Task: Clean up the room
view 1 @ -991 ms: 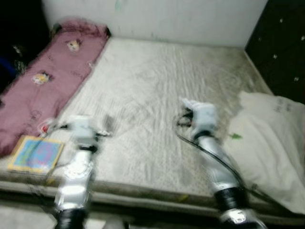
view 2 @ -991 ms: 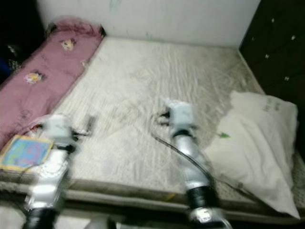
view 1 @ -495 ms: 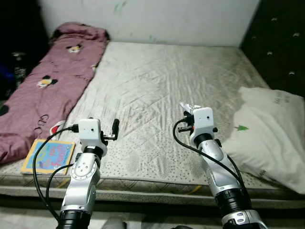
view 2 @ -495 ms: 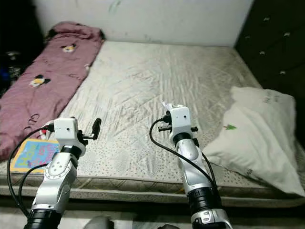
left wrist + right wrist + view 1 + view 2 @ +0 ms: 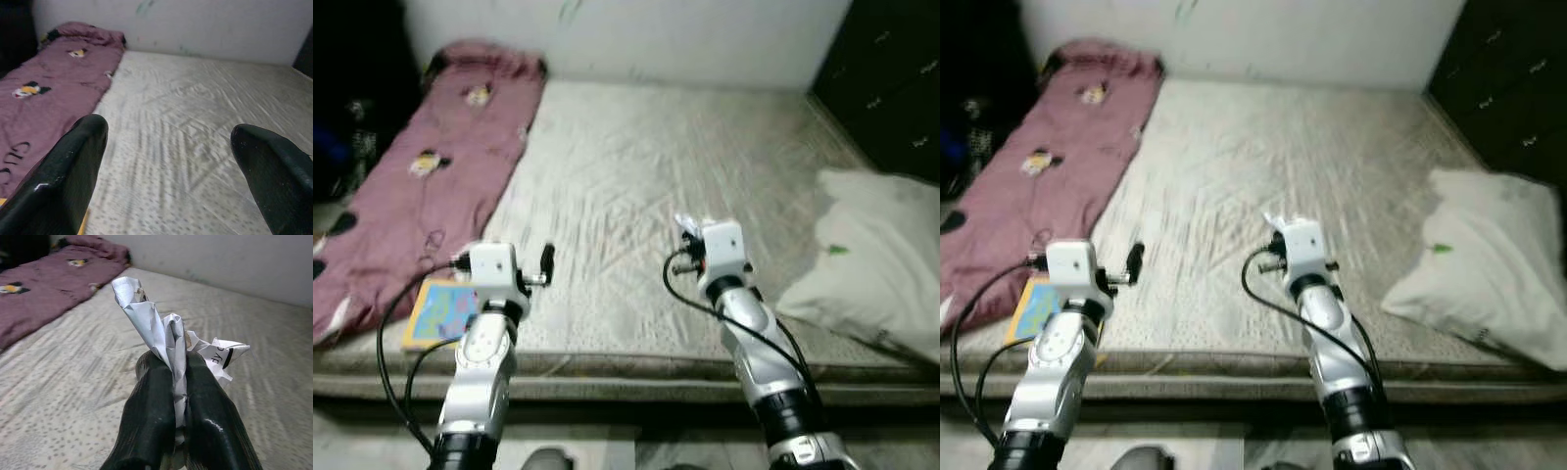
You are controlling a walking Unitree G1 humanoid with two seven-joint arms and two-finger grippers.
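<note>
1. While the robot stands at the foot of the bed, both silver arms reach out over the near edge of the bare mattress (image 5: 636, 166), which is pale, quilted and a bit grubby.
2. Its right gripper (image 5: 172, 382) has the two black fingers pressed together on a crumpled piece of white paper (image 5: 161, 330); the paper sticks up from between the fingertips and bulges out to one side, with some dark print on that fold.
3. From the head views that paper (image 5: 685, 224) shows as a small white scrap at the tip of the right arm, held above the mattress, about midway across the bed and near its front edge.
4. The left gripper (image 5: 168, 142) is held with its fingers (image 5: 73, 171) well apart and nothing between them, hovering over the left front part of the mattress.
5. Along the left side of the bed lies a long pink blanket (image 5: 431, 166) with small cartoon figures, running from the wall towards the near edge.
6. A colourful flat book (image 5: 438, 311) sits at the front left corner, just beside the blanket's near end and close to the left arm.
7. On the right side rests a white pillow (image 5: 876, 259) with a small green mark, well apart from the right gripper.
8. Behind the bed is a white wall (image 5: 685, 39).
</note>
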